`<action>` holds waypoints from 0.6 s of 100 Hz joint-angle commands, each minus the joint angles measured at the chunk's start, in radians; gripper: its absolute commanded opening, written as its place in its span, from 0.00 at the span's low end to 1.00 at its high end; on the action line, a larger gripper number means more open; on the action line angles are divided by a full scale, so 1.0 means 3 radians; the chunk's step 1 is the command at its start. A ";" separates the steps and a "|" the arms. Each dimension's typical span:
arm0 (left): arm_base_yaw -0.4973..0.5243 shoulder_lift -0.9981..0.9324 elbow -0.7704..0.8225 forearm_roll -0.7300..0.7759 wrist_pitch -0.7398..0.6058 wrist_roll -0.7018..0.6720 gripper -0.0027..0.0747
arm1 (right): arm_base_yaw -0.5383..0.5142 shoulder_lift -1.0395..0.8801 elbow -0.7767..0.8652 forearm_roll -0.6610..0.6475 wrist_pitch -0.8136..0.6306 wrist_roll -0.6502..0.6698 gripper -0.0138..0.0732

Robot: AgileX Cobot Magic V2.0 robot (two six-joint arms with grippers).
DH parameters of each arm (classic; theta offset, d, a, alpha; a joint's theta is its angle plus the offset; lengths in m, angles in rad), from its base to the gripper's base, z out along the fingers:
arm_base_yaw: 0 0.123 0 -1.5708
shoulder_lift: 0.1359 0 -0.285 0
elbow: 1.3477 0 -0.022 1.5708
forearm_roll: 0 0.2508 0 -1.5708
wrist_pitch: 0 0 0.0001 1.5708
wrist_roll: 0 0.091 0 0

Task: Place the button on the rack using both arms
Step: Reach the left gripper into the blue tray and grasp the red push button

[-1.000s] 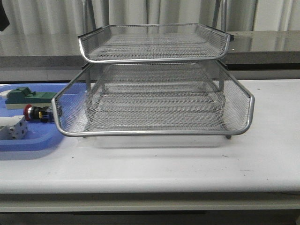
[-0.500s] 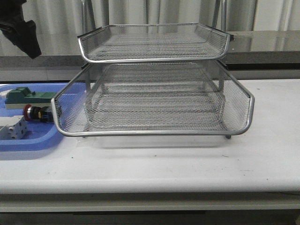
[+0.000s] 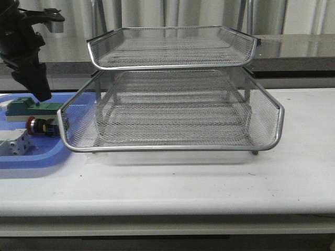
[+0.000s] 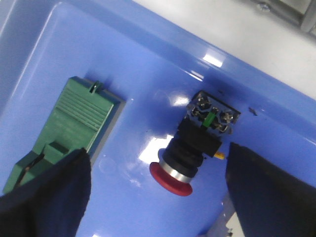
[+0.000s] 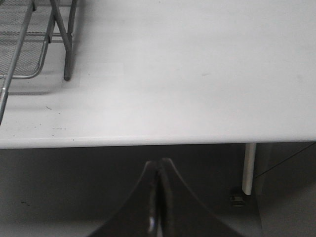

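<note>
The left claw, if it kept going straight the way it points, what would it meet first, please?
Probably the button: it lies between the open left claw's fingers, on the blue tray. Depth is unclear; the green block sits close beside one finger.

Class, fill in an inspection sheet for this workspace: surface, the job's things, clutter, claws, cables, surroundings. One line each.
Surface: white table, bare in front of the rack.
Job's things: red-capped push-button with black body lies on its side in the flat blue plastic tray; silver wire-mesh tiered rack stands mid-table, nothing seen in its trays.
Clutter: green block and white-grey terminal block, both in the blue tray.
Claws: left claw open, fingers either side of the button, not touching it; right claw shut, off the table's edge.
Cables: nothing seen.
Surroundings: pale curtains and a grey ledge behind.
</note>
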State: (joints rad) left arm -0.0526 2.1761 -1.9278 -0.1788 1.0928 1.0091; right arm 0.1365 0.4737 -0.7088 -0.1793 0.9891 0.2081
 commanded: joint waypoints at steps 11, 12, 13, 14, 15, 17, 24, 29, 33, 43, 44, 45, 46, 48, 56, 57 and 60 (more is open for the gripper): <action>-0.0022 -0.0127 -0.0117 -0.0273 -0.0028 0.0261 0.74 | 0.0003 0.0013 -0.0109 -0.0084 -0.0195 -0.0004 0.08; -0.0022 -0.0127 -0.0117 -0.0281 -0.0028 0.0261 0.74 | 0.0003 0.0013 -0.0109 -0.0084 -0.0195 -0.0004 0.08; -0.0022 -0.0127 -0.0117 -0.0290 -0.0028 0.0276 0.74 | 0.0003 0.0013 -0.0109 -0.0084 -0.0195 -0.0004 0.08; -0.0022 -0.0121 -0.0117 -0.0296 -0.0028 0.0276 0.74 | 0.0003 0.0013 -0.0109 -0.0084 -0.0195 -0.0004 0.08; -0.0022 -0.0121 -0.0117 -0.0296 -0.0028 0.0294 0.74 | 0.0003 0.0013 -0.0109 -0.0084 -0.0195 -0.0004 0.08; -0.0022 -0.0121 -0.0117 -0.0311 -0.0028 0.0314 0.74 | 0.0003 0.0013 -0.0109 -0.0084 -0.0195 -0.0004 0.08; -0.0037 -0.0121 -0.0117 -0.0317 -0.0021 0.0376 0.74 | 0.0003 0.0013 -0.0109 -0.0084 -0.0195 -0.0004 0.08; -0.0044 -0.0113 -0.0117 -0.0317 -0.0005 0.0427 0.74 | 0.0003 0.0013 -0.0109 -0.0084 -0.0195 -0.0004 0.08; -0.0058 -0.0105 -0.0117 -0.0317 0.0003 0.0434 0.74 | 0.0003 0.0013 -0.0109 -0.0084 -0.0195 -0.0004 0.08; -0.0082 -0.0066 -0.0110 -0.0317 0.0019 0.0515 0.74 | 0.0003 0.0013 -0.0109 -0.0084 -0.0195 -0.0004 0.08; -0.0082 -0.0066 -0.0103 -0.0317 0.0019 0.0516 0.74 | 0.0003 0.0013 -0.0109 -0.0084 -0.0195 -0.0004 0.08; -0.0082 -0.0056 -0.0104 -0.0317 0.0019 0.0524 0.74 | 0.0003 0.0013 -0.0109 -0.0084 -0.0195 -0.0004 0.08; -0.0090 -0.0054 -0.0097 -0.0317 0.0019 0.0533 0.74 | 0.0003 0.0013 -0.0109 -0.0084 -0.0195 -0.0004 0.08; -0.0096 -0.0040 -0.0097 -0.0317 0.0019 0.0540 0.74 | 0.0003 0.0013 -0.0109 -0.0084 -0.0195 -0.0004 0.08; -0.0110 -0.0008 -0.0097 -0.0309 0.0026 0.0558 0.74 | 0.0003 0.0013 -0.0109 -0.0084 -0.0195 -0.0004 0.08; -0.0110 -0.0001 -0.0097 -0.0309 0.0026 0.0568 0.74 | 0.0003 0.0013 -0.0109 -0.0084 -0.0195 -0.0004 0.08; -0.0110 0.0017 -0.0097 -0.0309 0.0026 0.0576 0.74 | 0.0003 0.0013 -0.0109 -0.0084 -0.0195 -0.0004 0.08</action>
State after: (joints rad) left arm -0.0770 2.2282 -1.9278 -0.2447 1.1093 1.1701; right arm 0.1365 0.4737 -0.7088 -0.1793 0.9891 0.2081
